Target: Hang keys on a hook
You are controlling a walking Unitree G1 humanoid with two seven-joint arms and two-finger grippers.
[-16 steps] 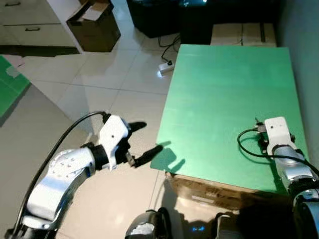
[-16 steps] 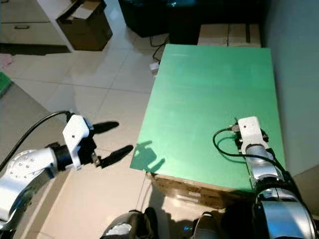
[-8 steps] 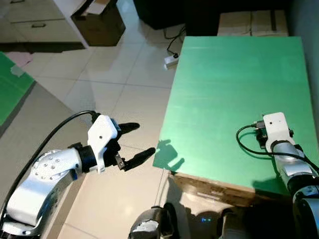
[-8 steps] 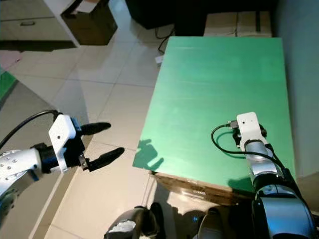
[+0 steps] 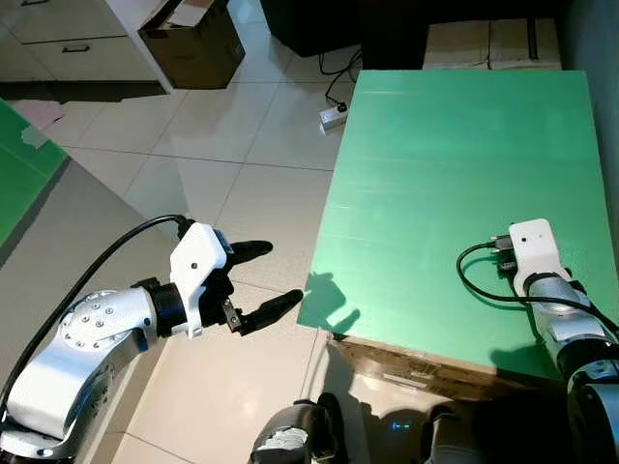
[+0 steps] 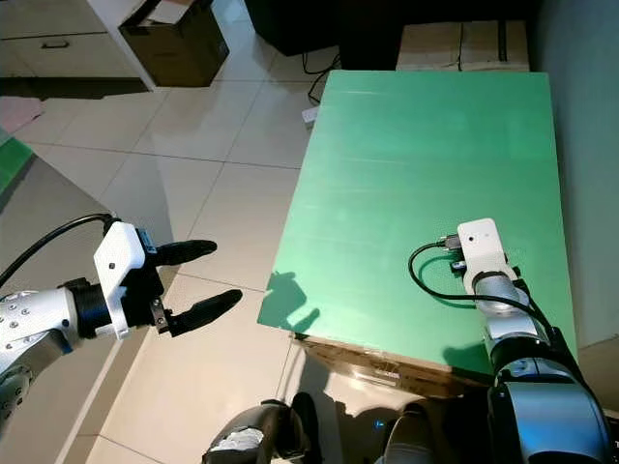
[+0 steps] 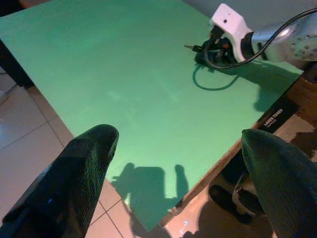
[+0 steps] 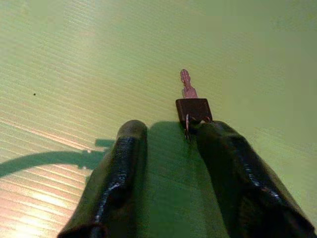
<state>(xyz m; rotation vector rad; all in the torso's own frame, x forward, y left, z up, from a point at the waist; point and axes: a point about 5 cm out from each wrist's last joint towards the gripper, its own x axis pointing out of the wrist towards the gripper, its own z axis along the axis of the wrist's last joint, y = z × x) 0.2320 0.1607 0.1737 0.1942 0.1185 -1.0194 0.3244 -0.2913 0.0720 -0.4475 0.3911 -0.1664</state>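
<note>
right gripper [image 8: 166,131] low over green ribbed surface [image 8: 74,54], two black fingers [image 8: 121,173] apart. key [image 8: 190,101] with dark square head lies at 12 o'clock, touching one fingertip; blade points away.

A green table [image 5: 455,174] stands on a pale tiled floor [image 5: 242,164]. Past its far edge sits 1 flat cardboard box [image 5: 493,43]. An open cardboard box [image 5: 193,43] rests by white drawers [image 5: 58,39]. A white power strip [image 5: 335,117] lies on the floor beside the table.
</note>
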